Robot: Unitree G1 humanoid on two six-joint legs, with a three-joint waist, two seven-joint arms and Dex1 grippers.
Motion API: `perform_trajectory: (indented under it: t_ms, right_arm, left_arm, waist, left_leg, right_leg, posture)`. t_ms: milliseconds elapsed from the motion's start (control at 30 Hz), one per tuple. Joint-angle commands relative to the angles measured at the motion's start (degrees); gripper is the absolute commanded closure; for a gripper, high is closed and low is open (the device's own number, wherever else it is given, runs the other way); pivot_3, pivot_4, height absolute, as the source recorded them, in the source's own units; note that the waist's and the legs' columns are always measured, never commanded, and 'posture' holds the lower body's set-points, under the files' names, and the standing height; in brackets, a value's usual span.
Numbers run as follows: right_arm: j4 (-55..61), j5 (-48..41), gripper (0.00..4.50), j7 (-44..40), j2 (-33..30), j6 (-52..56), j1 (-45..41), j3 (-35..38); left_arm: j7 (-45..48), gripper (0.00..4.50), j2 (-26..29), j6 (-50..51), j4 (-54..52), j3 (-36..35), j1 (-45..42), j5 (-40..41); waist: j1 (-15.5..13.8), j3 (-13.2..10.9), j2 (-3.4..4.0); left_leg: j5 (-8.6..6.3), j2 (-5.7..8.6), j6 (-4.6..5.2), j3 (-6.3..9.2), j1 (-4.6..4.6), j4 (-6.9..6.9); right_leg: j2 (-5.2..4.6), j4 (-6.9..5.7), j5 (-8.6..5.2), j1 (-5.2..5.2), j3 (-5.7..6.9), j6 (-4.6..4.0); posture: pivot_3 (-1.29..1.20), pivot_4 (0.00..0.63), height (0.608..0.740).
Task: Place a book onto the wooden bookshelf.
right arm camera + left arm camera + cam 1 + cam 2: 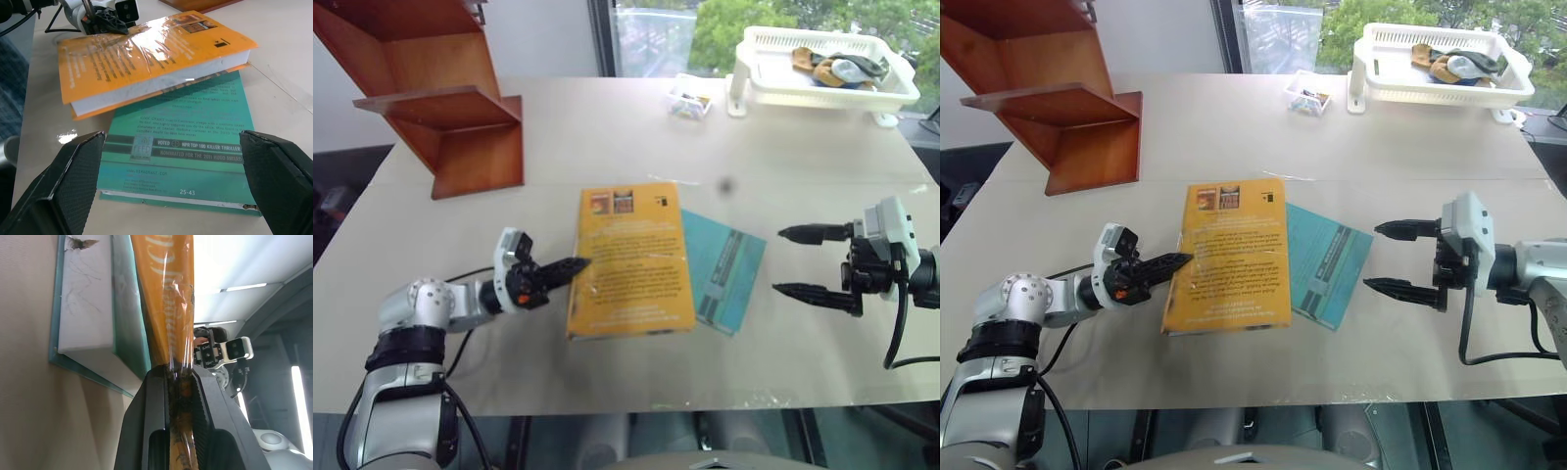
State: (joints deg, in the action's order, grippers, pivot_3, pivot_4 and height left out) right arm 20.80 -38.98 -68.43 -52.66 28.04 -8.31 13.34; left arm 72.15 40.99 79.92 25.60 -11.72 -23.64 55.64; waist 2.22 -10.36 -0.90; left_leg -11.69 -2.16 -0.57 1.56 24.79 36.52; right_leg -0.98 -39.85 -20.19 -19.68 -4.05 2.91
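One left gripper point(576, 264) clamped on book point(631, 259) spine edge, right gripper point(793, 261) spread wide nearby

This looks like an office or lab room set up for robot trials. A plain pale surface point(607, 127) stands against a big window point(656, 34), with green trees outside. Beside the window, on the surface's far corner, sits a white plastic basket point(822, 83) with odd bits of cloth in it, and next to the basket a small clear tub point(689, 101) of oddments. Across from the basket is a bare reddish wooden bookshelf point(440, 108), more like a prop than furniture in use. From the left wrist view, long strip lights point(244, 286) run along a grey ceiling, the kind an office or lab has rather than a home.
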Motion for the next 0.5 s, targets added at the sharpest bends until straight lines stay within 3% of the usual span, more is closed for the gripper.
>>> perform_trajectory:
  t_ms: [33,200,333,500]
  right_arm:
    - [0.2,-0.6,0.00,-0.4,-0.7,-1.3,0.0,2.7]
    - [-0.4,-0.3,0.00,-0.1,-0.4,-1.6,-0.2,2.6]
    - [-1.6,-1.3,0.00,-0.3,0.5,-1.9,-1.9,2.4]
    - [-5.6,-3.5,0.00,-0.3,2.3,-1.0,-6.7,2.3]
  left_arm:
    - [-2.0,4.39,0.1,4.6,-7.8,-5.9,3.2,5.7]
    - [-8.8,4.39,-2.5,8.0,-16.6,-14.2,6.1,12.6]
    - [-16.8,4.39,-5.4,3.6,-26.3,-20.0,5.6,16.6]
    - [-26.0,4.39,-2.9,-6.4,-32.4,-20.3,-4.7,12.3]
  waist:
    - [0.1,0.0,0.00]
    - [-0.2,0.0,0.00]
    - [-0.4,0.0,-0.01]
    - [-0.6,0.0,-0.07]
  left_leg:
    - [0.00,0.00,0.00,0.00,0.00,0.00]
    - [0.01,-0.03,-0.02,0.09,0.00,0.00]
    - [0.02,-0.01,-0.04,0.11,-0.01,0.06]
    - [0.07,0.00,-0.12,0.25,0.01,0.14]
  right_leg:
    - [-0.01,0.00,0.00,0.01,0.00,0.00]
    - [-0.03,-0.02,0.00,0.03,0.07,0.00]
    - [-0.07,-0.02,0.01,0.09,0.10,0.01]
    - [0.00,-0.06,0.02,0.14,0.22,0.02]
  posture:
    - [0.00,0.150,0.740]
    - [0.00,0.150,0.740]
    - [0.00,0.150,0.740]
    - [0.00,0.150,0.740]
